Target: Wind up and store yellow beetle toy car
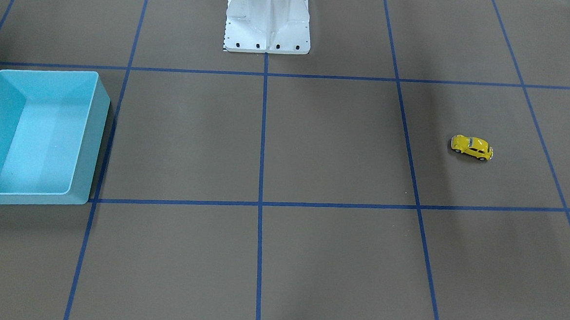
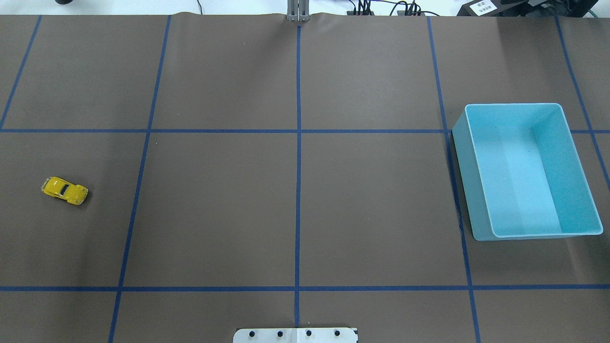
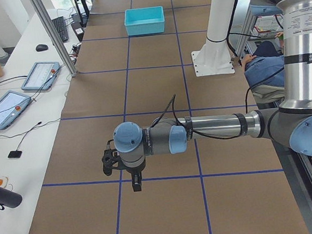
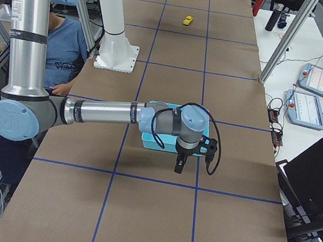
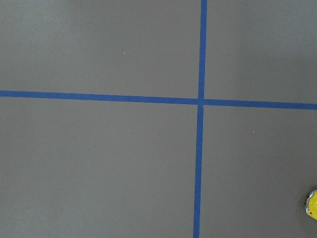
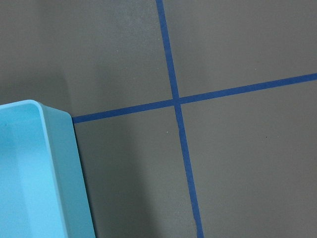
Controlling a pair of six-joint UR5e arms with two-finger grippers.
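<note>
**Side views.** The nearer arm in each stretches across the lower middle of the frame, its tool pointing down above the brown worktop (image 3: 153, 89). The left-end view shows the left tool (image 3: 135, 184) and the right-end view shows the right tool (image 4: 178, 165). From these views one cannot tell whether either tool is released or clenched. The right arm (image 4: 104, 113) hides part of the bin (image 4: 147, 140).

**Overhead view.** The base plate (image 2: 295, 335) is cut off at the bottom edge. Farther up, the car (image 2: 65, 190) stands on its wheels at centre left, inside a square of blue tape lines (image 2: 298, 143). Its long axis runs nearly across the frame, dipping slightly toward the lower right. Which end is the nose is hard to make out. The bin stands well apart from it at centre right, open side up.

**Wrist views.** The left camera catches only a yellow sliver of the car at the lower right edge. The right camera catches only a corner of the bin at lower left.
</note>
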